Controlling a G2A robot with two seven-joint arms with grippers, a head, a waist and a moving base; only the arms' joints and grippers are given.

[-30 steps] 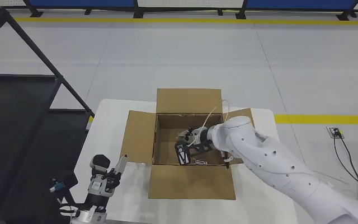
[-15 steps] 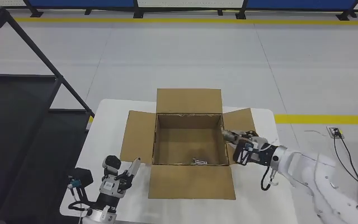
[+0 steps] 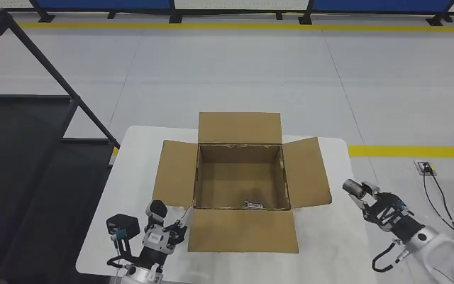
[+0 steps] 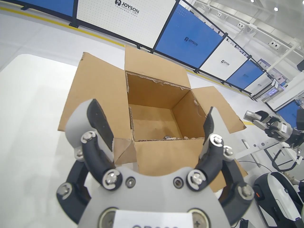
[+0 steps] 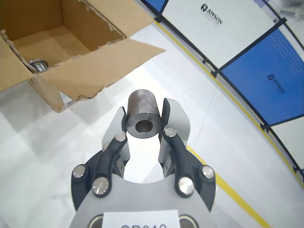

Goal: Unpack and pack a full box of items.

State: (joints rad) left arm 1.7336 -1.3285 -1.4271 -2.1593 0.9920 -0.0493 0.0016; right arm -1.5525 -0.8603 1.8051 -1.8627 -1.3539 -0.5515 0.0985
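White table (image 3: 142, 163) on a factory floor, with the cardboard box (image 3: 240, 231) flaps-out at mid-table. The right gripper (image 5: 144, 110) is clamped across the diameter of a bored steel sleeve (image 5: 140, 103), whose axis runs out along the fingers. It sits past the right flap, well apart from the box, about at the table's edge. One small metal part (image 3: 252, 205) lies by the box's front wall. The left gripper (image 4: 152, 109) is wide open and empty at the front-left corner. It looks nearer to that part and is likely the arm to reach in.
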